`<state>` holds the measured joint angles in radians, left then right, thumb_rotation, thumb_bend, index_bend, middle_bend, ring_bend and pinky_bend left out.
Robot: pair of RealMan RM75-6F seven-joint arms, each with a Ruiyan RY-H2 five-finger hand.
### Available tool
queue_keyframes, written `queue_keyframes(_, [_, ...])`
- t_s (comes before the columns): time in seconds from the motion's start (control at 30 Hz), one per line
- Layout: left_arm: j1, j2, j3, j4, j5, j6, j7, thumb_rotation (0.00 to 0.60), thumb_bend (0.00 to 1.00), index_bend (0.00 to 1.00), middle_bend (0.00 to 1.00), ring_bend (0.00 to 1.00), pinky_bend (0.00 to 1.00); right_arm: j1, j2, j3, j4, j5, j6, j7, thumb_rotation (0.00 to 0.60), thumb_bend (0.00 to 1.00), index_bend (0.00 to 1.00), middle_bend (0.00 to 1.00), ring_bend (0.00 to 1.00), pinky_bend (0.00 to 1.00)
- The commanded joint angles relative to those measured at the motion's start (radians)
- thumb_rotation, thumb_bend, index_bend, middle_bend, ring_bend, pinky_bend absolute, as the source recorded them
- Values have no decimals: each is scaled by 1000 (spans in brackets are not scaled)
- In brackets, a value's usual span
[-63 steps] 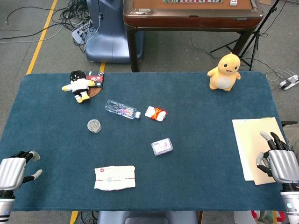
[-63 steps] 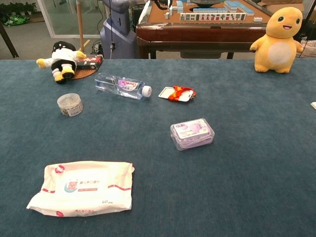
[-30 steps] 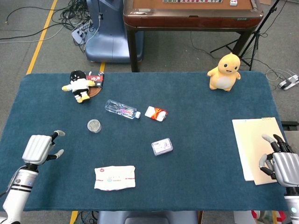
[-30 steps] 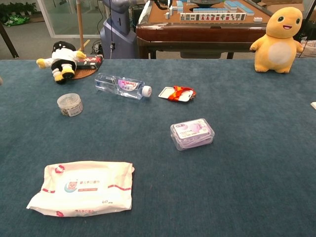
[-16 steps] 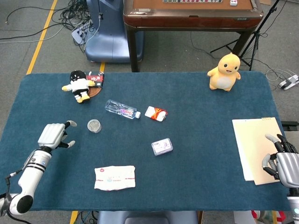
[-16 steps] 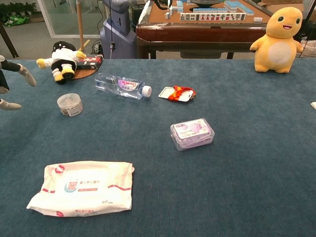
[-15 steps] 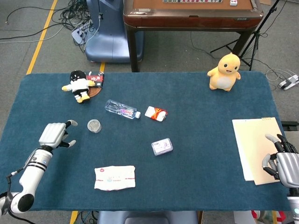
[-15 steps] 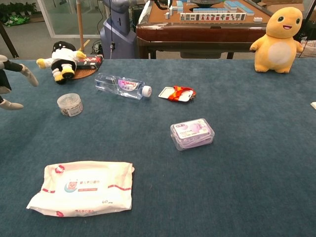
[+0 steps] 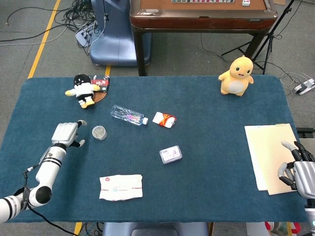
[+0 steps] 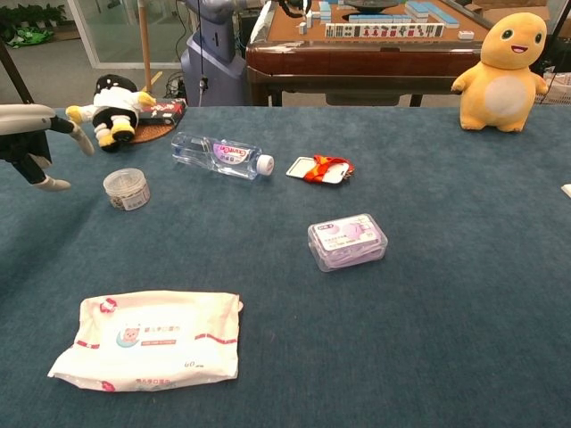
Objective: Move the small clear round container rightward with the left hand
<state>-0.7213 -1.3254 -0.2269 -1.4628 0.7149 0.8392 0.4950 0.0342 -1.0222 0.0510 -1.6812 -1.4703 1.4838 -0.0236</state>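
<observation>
A: Where does the small clear round container (image 9: pixel 99 132) sit relative to the left hand (image 9: pixel 66 133)?

B: Just to the hand's right, on the blue table (image 9: pixel 211 128), upright with its lid up. The hand is close beside it but apart from it; in the chest view a strip of cloth shows between the fingertips (image 10: pixel 53 184) and the container (image 10: pixel 126 188). Being round, it has no long axis to line up with.

A: And the hand itself?

B: Empty, fingers spread a little and pointing toward the container. Nothing is pinched. It is by far the nearer hand; the right hand (image 9: pixel 298 171) is well apart at the far right edge, raised over the cream paper pad (image 9: pixel 268 152), also holding nothing, fingers loosely apart.

A: So the coming move?

B: My guess is it needs to close that last gap and take or nudge the container from its left side, then carry it right. The water bottle (image 9: pixel 128 115) lies just beyond and to the right, so the path should stay nearer the robot than that.

A: Any writing you can read?

B: Not really. The bottle has a purple label and the wipes pack (image 10: pixel 148 341) has red print and a small picture, but the characters are too small to make out. The container's side label is equally unreadable
</observation>
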Motion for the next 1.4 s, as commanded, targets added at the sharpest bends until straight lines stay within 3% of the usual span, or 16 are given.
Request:
queue_keyframes(0.03, [-46, -12, 13, 17, -75, -3, 51, 600, 318, 221, 1000, 1000, 1000, -1, 1, 0, 0, -1, 2, 3, 600, 80, 228, 189, 74, 235])
queue_keyframes(0.63, [-157, -10, 81, 23, -315, -19, 154, 600, 358, 208, 1000, 1000, 1000, 0, 1, -1, 0, -4, -4, 1, 600, 80, 228, 189, 73, 235])
queue_keyframes(1.4, [-232, -37, 121, -34, -332, -65, 107, 600, 358, 208, 1000, 1000, 1000, -2, 7, 3, 2, -1, -3, 18, 600, 80, 228, 189, 74, 235])
